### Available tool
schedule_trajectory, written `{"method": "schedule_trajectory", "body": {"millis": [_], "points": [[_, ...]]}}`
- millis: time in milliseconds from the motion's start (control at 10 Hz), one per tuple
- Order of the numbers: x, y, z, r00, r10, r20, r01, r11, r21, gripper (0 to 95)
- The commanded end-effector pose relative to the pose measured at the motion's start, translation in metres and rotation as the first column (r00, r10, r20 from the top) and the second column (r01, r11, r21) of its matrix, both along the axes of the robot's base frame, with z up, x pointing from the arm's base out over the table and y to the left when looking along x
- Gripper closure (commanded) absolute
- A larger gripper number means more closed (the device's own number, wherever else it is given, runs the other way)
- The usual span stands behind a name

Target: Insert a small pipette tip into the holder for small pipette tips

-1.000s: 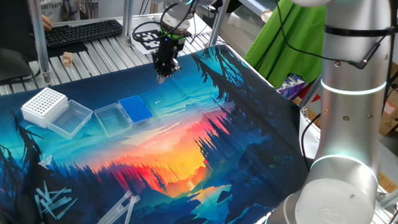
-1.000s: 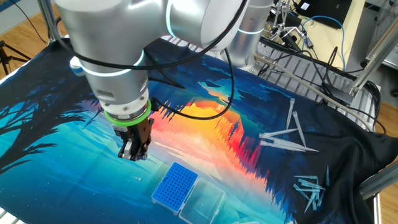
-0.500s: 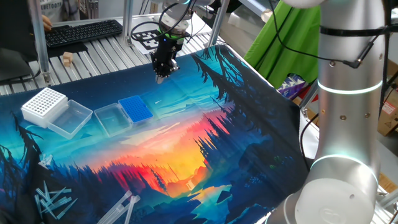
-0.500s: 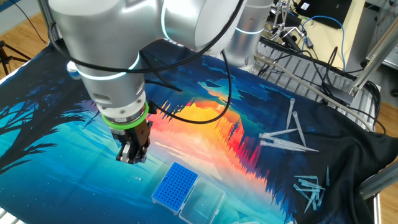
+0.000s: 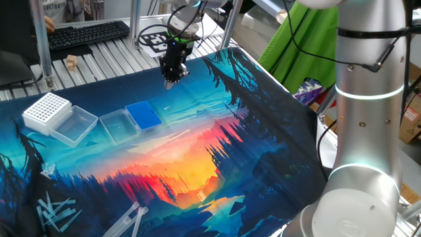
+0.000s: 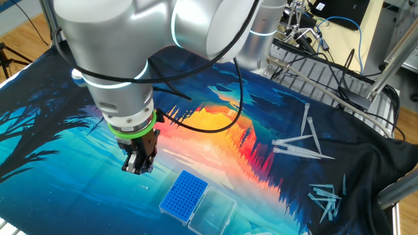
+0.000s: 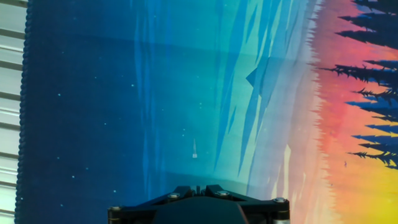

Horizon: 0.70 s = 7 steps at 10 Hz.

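Observation:
A small pipette tip, a tiny whitish cone, lies alone on the blue part of the mat, ahead of my fingers in the hand view. My gripper hovers above the mat at its far side, pointing down, with its jaws shut and nothing between them. It also shows in the other fixed view. The holder for small pipette tips is a blue gridded rack with a clear lid attached. It sits on the mat a short way from the gripper and also shows in the other fixed view.
A bigger white gridded rack with its own clear lid stands at the mat's left. Several loose small tips and longer clear tips lie toward the mat's near left corner. A metal slatted table edge borders the mat.
The gripper has hardly moved, staying shut. Nothing else has moved.

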<state>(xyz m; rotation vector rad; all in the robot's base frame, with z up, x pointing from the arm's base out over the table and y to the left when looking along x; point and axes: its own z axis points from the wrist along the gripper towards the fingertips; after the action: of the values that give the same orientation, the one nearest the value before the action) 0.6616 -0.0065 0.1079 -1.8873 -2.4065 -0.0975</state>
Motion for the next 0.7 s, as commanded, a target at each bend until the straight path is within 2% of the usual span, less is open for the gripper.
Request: {"method": "schedule_trajectory", "body": {"millis": [100, 700], "points": [[0.0017, -0.0006, -0.0018, 1.000, 0.000, 0.001, 0.001, 1.000, -0.002, 95.0], [0.0067, 0.0012, -0.0113, 1.000, -0.003, 0.004, 0.003, 1.000, -0.019, 95.0]]}}
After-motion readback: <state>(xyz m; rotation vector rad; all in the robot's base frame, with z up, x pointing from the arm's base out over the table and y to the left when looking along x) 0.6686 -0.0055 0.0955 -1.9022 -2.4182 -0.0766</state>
